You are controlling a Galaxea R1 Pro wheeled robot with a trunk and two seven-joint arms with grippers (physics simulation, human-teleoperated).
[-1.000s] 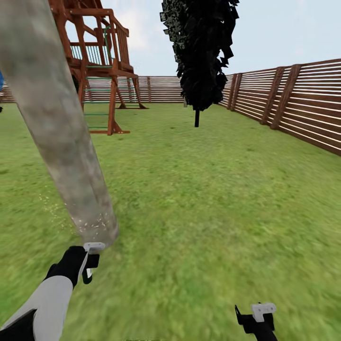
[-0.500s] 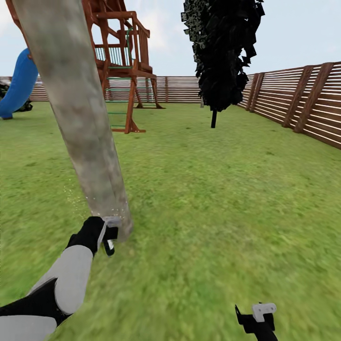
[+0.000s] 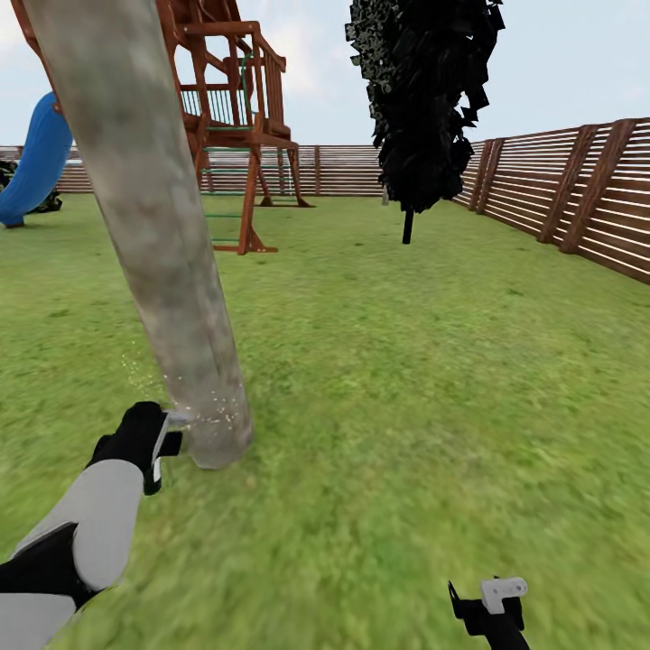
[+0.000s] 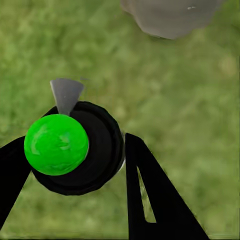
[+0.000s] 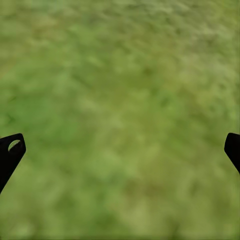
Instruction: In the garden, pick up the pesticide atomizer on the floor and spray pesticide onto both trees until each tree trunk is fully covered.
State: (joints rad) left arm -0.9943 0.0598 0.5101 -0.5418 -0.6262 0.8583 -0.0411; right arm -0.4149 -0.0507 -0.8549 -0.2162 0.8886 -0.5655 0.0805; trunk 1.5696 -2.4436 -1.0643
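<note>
Reaching left arm (image 3: 86, 524), atomizer (image 4: 75, 150) at trunk (image 3: 162, 235)

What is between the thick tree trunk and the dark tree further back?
In the head view, the wooden play tower shows between the trunk and the dark tree, along with grass and the back fence.

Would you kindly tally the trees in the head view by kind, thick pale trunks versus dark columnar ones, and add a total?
Thick pale grey-brown tree trunk, with pale pesticide specks near its base: 1
Dark columnar tree on a thin black stem: 1
Total: 2
</note>
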